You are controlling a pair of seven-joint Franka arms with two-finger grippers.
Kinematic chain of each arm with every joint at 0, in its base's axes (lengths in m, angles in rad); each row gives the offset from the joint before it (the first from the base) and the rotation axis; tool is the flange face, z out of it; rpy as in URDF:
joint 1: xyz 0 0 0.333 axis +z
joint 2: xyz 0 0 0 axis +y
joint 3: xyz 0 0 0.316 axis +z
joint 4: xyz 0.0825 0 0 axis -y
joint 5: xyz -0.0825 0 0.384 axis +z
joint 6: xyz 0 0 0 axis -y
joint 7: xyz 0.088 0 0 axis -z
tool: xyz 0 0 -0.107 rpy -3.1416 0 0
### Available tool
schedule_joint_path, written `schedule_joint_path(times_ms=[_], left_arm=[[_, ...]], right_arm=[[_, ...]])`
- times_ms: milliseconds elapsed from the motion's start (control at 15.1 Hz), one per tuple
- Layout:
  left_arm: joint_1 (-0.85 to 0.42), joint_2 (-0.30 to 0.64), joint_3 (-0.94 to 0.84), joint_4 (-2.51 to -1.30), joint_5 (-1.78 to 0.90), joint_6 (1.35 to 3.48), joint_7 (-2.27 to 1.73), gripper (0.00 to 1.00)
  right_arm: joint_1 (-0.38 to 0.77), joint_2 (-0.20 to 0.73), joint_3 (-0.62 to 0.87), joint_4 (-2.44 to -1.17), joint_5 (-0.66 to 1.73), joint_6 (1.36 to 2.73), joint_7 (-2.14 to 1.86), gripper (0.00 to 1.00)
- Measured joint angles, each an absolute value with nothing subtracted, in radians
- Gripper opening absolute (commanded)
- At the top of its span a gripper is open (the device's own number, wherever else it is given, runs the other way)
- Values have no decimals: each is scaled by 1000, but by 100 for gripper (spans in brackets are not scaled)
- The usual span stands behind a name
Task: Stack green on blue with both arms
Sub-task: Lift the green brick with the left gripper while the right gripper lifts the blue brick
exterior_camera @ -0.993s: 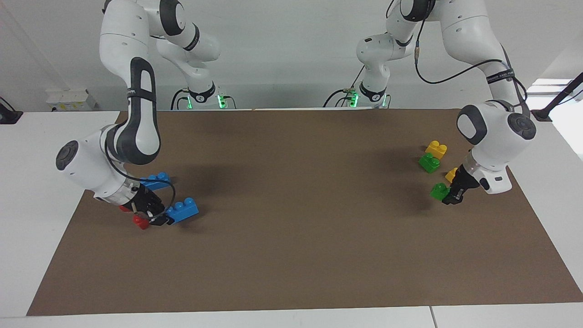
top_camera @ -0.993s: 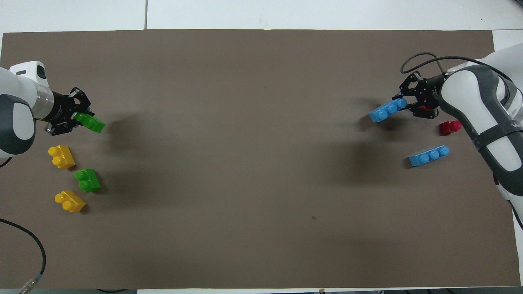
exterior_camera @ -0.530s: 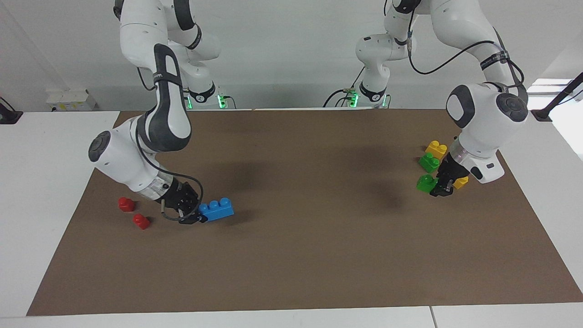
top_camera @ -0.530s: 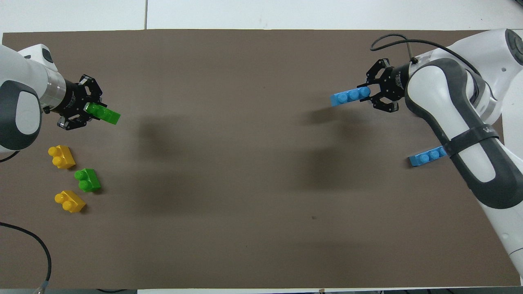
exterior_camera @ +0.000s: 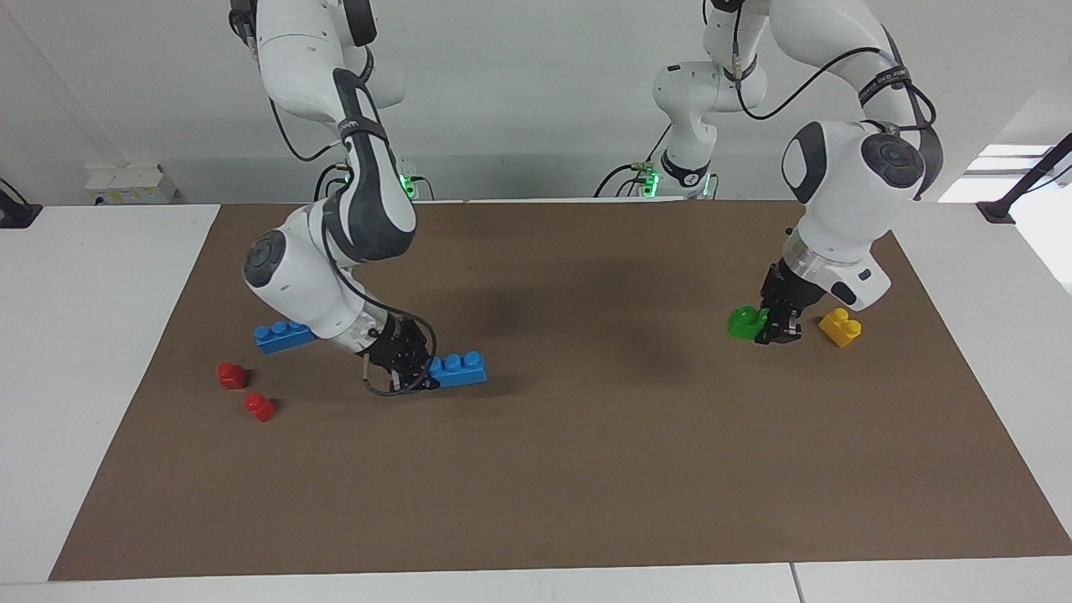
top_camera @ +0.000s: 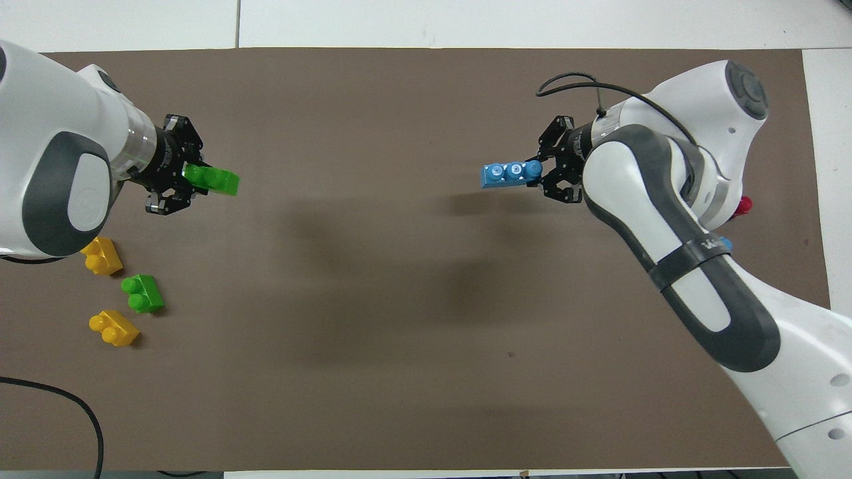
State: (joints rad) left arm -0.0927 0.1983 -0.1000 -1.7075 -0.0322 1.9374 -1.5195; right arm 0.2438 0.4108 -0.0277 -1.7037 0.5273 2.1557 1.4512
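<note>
Both arms are up off the brown mat [exterior_camera: 586, 469], each with a brick in its grip. The left gripper [exterior_camera: 775, 322] is clamped on a green brick [exterior_camera: 744, 322], a short chunky block of glossy plastic with round studs, held clear above the mat toward the left arm's end. From overhead the left gripper [top_camera: 180, 174] shows that same green brick [top_camera: 213, 179] poking out sideways toward the middle of the mat.

The right gripper [exterior_camera: 410, 368] has its jaws shut on one end of a blue brick [exterior_camera: 456, 368], long and low, three round studs in a row, bright and smooth. It hangs level over the mat, toward the right arm's end; overhead, the right gripper [top_camera: 556, 169] holds the blue brick [top_camera: 509, 174] pointing in toward the centre.

Counting up: two green bricks, one carried, the second green brick [top_camera: 142, 293] lying on the mat near the left arm's end edge. Two blue ones, the second blue brick [exterior_camera: 285, 335] flat on the mat, partly hidden by the right arm. Two yellow bricks, one [top_camera: 102, 255] and another [top_camera: 114, 327], either side of the resting green. Two small red bricks, [exterior_camera: 232, 374] and [exterior_camera: 260, 406], near the right arm's end. The mat is matte and flat on a white tabletop [exterior_camera: 92, 335].
</note>
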Motion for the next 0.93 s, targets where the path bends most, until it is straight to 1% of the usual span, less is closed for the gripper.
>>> schedule_joint_path(times_ms=[132,530,927], left_arm=[[-132,198,-100,-1708,-32,1935,-1601,0],[-261,198,-100,-1709,-24,1936,-1798,0],[-420,199,-101,-1732,17,2005,-2025,0]], right_arm=[[285,408,-27,-1752,527,2213,1475,0],[379,398,-27,-1844,527,2298,1565,0],[407,395,-27,-1924,527,2406,1587,0]])
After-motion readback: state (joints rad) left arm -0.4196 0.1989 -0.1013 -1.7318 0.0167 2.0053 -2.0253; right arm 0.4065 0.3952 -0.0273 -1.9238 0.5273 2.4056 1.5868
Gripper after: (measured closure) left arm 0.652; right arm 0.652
